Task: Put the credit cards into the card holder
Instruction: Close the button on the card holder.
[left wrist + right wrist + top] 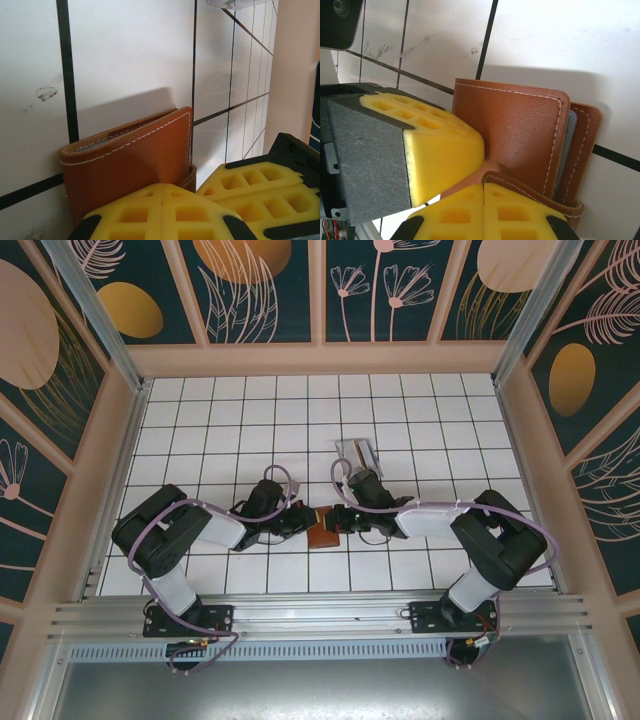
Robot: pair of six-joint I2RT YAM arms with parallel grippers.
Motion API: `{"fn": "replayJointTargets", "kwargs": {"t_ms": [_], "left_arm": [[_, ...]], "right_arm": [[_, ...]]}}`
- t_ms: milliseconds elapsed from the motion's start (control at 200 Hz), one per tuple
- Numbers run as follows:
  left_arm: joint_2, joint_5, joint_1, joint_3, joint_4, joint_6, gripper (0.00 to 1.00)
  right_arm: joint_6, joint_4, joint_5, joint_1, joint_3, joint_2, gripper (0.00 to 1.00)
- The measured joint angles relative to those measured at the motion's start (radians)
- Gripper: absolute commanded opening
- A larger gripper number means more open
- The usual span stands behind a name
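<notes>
Right gripper [484, 212]: clamped on lower flap of holder [520, 130]. Left gripper [162, 212]: closed too, seemingly pinching opposite edge. Holder mid-table on tiles [200, 440], between both grippers, folded, flaps slightly apart. Grey-blue strip in fold, likely card [564, 150]. Probably light, soft leather, smooth; flexes instead of keeping shape. Best taken by stitched edges, one flap per side, easing apart gently; no squeezing pocket flat. Cards likely thin, stiff, slick; pinch by long edges.
</notes>
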Motion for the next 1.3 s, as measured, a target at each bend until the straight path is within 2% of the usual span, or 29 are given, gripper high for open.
{"fn": "replayJointTargets", "kwargs": {"t_ms": [521, 776, 866, 906, 1011, 1181, 1236, 1301], "left_arm": [[0.005, -0.008, 0.000, -0.011, 0.026, -0.010, 0.02], [0.012, -0.013, 0.002, -0.023, 0.064, -0.026, 0.03], [0.006, -0.021, 0.002, -0.023, 0.057, -0.024, 0.04], [-0.002, -0.027, 0.002, -0.020, 0.041, -0.020, 0.05], [-0.045, -0.054, 0.002, -0.008, -0.042, 0.005, 0.07], [-0.169, -0.139, 0.021, 0.031, -0.261, 0.068, 0.11], [-0.216, -0.168, 0.026, 0.050, -0.310, 0.085, 0.12], [-0.279, -0.198, 0.031, 0.068, -0.359, 0.108, 0.15]], "right_arm": [[0.006, -0.027, -0.010, 0.000, 0.035, 0.041, 0.00], [0.024, -0.035, -0.042, -0.017, 0.063, 0.071, 0.00], [0.024, -0.037, -0.021, -0.013, 0.053, 0.048, 0.18], [0.028, -0.042, -0.004, -0.008, 0.048, 0.032, 0.23], [0.024, -0.070, 0.046, -0.007, 0.032, -0.045, 0.29], [0.013, -0.063, 0.112, -0.011, -0.008, -0.249, 0.27], [0.000, -0.062, 0.143, -0.014, -0.020, -0.311, 0.32], [-0.025, -0.068, 0.196, -0.018, -0.031, -0.386, 0.45]]}}
